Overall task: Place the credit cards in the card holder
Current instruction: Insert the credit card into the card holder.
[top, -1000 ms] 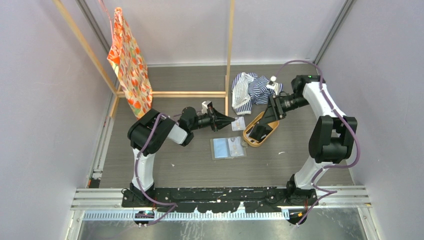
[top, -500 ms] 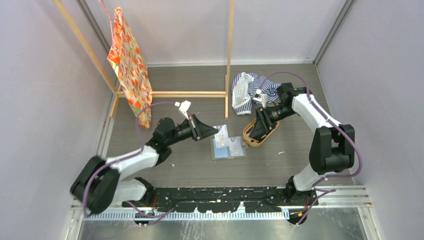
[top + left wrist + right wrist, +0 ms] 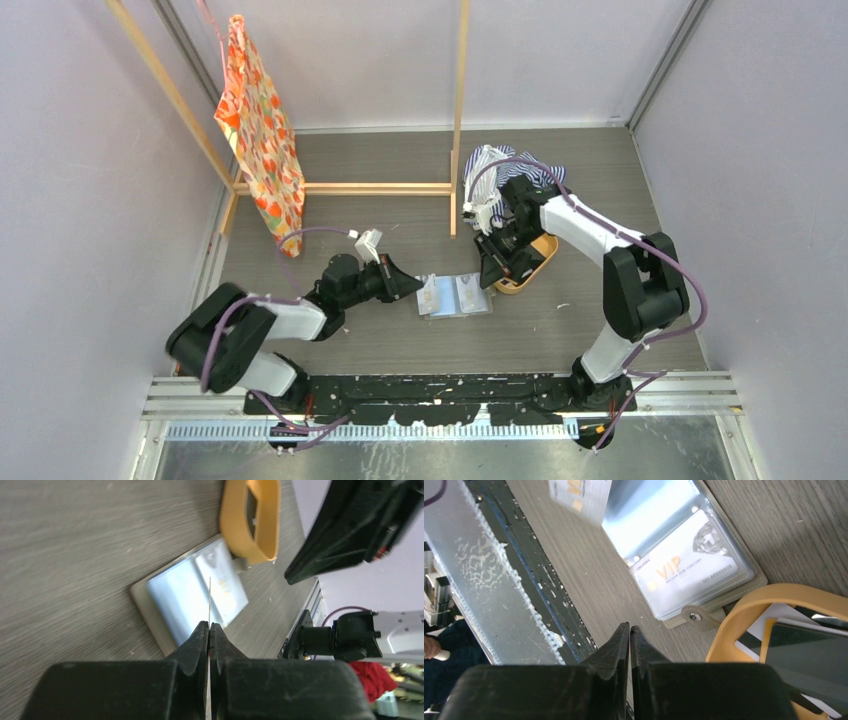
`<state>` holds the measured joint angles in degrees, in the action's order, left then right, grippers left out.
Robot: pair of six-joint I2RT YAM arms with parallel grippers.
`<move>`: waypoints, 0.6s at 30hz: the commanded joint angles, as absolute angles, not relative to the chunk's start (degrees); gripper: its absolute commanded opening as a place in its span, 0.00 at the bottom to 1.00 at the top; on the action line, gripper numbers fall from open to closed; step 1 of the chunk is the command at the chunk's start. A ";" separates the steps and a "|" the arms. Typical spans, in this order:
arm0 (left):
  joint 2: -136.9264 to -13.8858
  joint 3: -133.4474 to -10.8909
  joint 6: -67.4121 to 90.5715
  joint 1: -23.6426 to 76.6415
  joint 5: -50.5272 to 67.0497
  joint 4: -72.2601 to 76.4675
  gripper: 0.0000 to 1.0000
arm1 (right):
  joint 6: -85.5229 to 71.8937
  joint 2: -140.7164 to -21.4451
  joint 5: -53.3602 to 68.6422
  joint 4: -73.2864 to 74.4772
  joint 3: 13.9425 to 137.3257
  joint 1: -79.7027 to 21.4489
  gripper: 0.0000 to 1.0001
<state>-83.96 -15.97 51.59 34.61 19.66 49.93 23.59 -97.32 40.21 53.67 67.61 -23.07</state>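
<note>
At the left gripper (image 3: 209, 626), jaws pressed shut on one of the credit cards (image 3: 209, 597), seen edge-on as a thin pale line poking out past the tips. Just beyond those tips, lying open and flat on the table (image 3: 75, 555), the card holder (image 3: 175, 592), clear sleeves facing up. Farther out, just beside its far corner, an oval orange tray (image 3: 240, 540). At the right gripper (image 3: 630, 629), jaws closed tip to tip, possibly on something thin, hard to tell from this angle. Just ahead of those tips and slightly right, the closing tab (image 3: 696, 616) of the same holder with its small metal snap; beyond the tab, a pale VIP card (image 3: 689, 570) tucked in a sleeve. Off to the right of the tips, the tray's rim, with a white card (image 3: 769, 617) and a black card (image 3: 814, 652) lying inside. Seen from above, both grippers low at the holder, left one at its left edge, right one at its right edge by the tray. Well behind the right jaws, a striped cloth (image 3: 505, 178); farther left, a wooden frame (image 3: 460, 110) with a patterned cloth (image 3: 258, 130) hanging from it.
</note>
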 commanded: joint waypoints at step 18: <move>-100.80 -17.44 61.84 38.73 11.60 79.20 0.00 | 19.01 -107.40 30.69 51.30 68.27 -25.86 0.08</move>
<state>-99.96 -16.16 61.56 38.06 13.37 74.13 19.73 -107.02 32.84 51.83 67.59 -25.71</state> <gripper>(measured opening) 0.010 0.076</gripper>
